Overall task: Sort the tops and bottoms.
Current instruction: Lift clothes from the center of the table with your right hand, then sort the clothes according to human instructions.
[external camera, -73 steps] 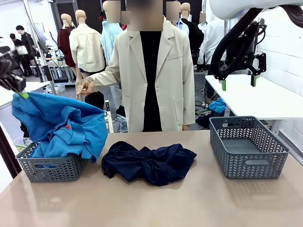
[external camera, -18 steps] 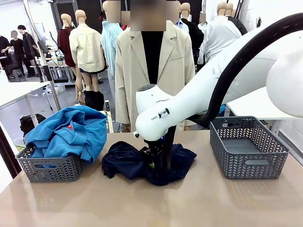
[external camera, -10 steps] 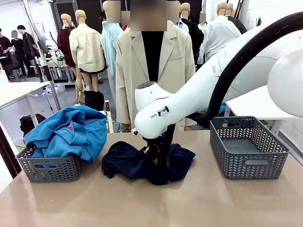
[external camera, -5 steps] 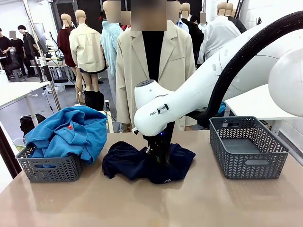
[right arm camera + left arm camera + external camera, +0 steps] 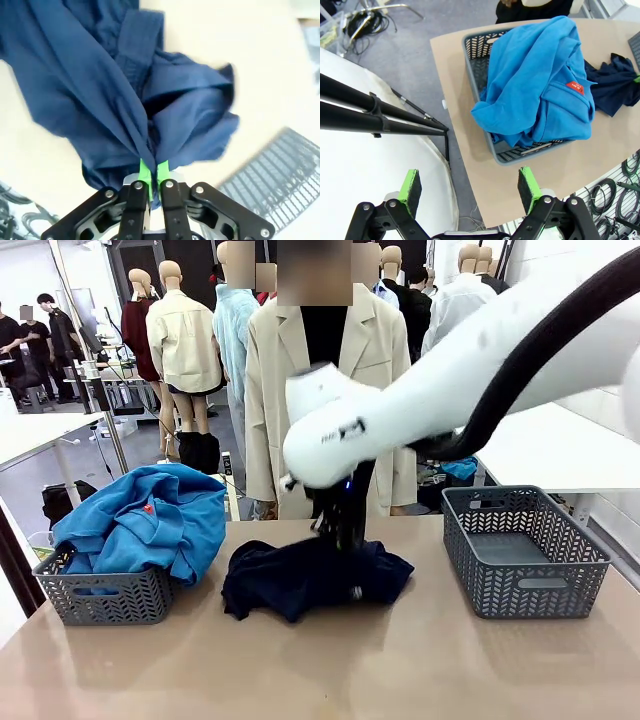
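A dark navy bottom (image 5: 310, 580) lies bunched mid-table, its middle pulled up into a peak. My right gripper (image 5: 345, 532) is shut on that peak, and in the right wrist view the green pads (image 5: 146, 172) pinch a fold of the navy fabric (image 5: 120, 90) that hangs below them. One bright blue top (image 5: 140, 520), with a small red mark (image 5: 147, 508), is heaped in the left grey basket (image 5: 100, 598). High above that basket, off the table's side, my left gripper (image 5: 469, 184) stands open and empty, looking down on the blue top (image 5: 535, 95).
An empty grey basket (image 5: 525, 550) stands at the table's right, also seen in the right wrist view (image 5: 280, 170). A person in a beige jacket (image 5: 320, 390) stands at the far edge. The front of the table (image 5: 320, 670) is bare.
My right gripper has closed on the navy bottom and risen, lifting its middle off the table. Earlier, my left gripper held a blue top over the left basket; that top now lies there.
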Action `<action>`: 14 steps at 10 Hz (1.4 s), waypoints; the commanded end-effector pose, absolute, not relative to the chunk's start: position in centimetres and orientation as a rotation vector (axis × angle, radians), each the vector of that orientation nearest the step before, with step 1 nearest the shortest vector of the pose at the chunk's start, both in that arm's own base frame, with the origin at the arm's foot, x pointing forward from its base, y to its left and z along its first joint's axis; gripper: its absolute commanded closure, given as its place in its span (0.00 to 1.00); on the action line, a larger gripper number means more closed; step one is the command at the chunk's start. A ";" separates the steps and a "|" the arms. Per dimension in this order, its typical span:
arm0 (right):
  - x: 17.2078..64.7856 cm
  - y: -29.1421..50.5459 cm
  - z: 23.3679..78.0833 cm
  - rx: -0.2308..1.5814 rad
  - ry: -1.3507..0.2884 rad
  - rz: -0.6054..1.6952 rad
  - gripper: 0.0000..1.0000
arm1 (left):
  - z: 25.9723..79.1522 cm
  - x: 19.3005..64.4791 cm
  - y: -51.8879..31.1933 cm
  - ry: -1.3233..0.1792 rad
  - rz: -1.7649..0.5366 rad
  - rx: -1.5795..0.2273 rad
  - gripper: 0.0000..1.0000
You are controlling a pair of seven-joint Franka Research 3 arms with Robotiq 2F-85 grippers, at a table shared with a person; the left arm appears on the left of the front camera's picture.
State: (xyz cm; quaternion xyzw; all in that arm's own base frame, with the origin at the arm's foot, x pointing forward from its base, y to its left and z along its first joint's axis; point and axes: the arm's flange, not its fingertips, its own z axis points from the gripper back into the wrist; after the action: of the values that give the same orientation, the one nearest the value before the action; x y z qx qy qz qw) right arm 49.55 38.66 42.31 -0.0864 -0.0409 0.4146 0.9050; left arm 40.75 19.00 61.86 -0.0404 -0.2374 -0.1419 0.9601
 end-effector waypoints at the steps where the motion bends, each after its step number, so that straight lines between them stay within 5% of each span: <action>1: 48.6 36.4 51.9 -0.239 -0.141 0.830 1.00 | 62.0 40.8 19.0 -0.481 -0.285 -0.078 0.00; 9: 35.3 40.0 82.1 -0.230 -0.506 0.463 1.00 | 62.0 40.8 19.0 -0.481 -0.285 -0.078 0.00; 14: 29.5 42.6 88.6 -0.191 -0.578 0.362 1.00 | 62.0 40.8 19.0 -0.481 -0.285 -0.078 0.00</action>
State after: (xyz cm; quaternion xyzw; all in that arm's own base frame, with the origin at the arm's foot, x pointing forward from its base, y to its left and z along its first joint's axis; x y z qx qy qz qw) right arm 28.22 39.78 86.03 -0.0950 -0.2756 0.1787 0.9397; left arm 40.77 19.01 61.99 -0.0397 -0.2384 -0.1420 0.9599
